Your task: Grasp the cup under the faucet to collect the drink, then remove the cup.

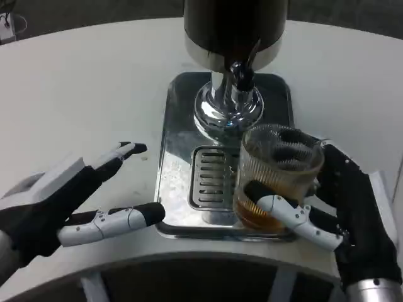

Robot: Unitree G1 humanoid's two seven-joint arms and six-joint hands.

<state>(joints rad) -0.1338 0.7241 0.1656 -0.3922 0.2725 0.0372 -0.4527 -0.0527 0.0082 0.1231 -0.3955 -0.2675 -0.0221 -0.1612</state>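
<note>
the right hand [343, 207] is wrapped around the cup [277, 179], thumb across the near side of the glass and the other fingers showing through it from behind, so the cup is held. the cup is upright, or nearly so, in the air above the steel tray [179, 189], just right of the slotted grate [211, 179] and over the tray's near right part. amber drink [255, 214] lies in the bottom; most of the glass above it is clear

the relation that matters: the faucet [242, 78] sits up and slightly left of the cup's mouth, toward the far side, hanging off the dark dispenser [233, 25]. from this angle i cannot tell whether the rim is squarely under the spout or already a little off it toward the robot. the cup's long axis is vertical, so any removal should keep it that way, drawing toward the robot and right, away from the spout and the chrome base [217, 110]

the left hand [69, 201] is held open above the counter [82, 94] to the left of the tray, fingers spread and pointing at the tray edge, holding nothing. it is well farther from the cup than the right hand, which already has it

main risk, as i judge it: tipping the glass while clearing the tray's lip
</note>
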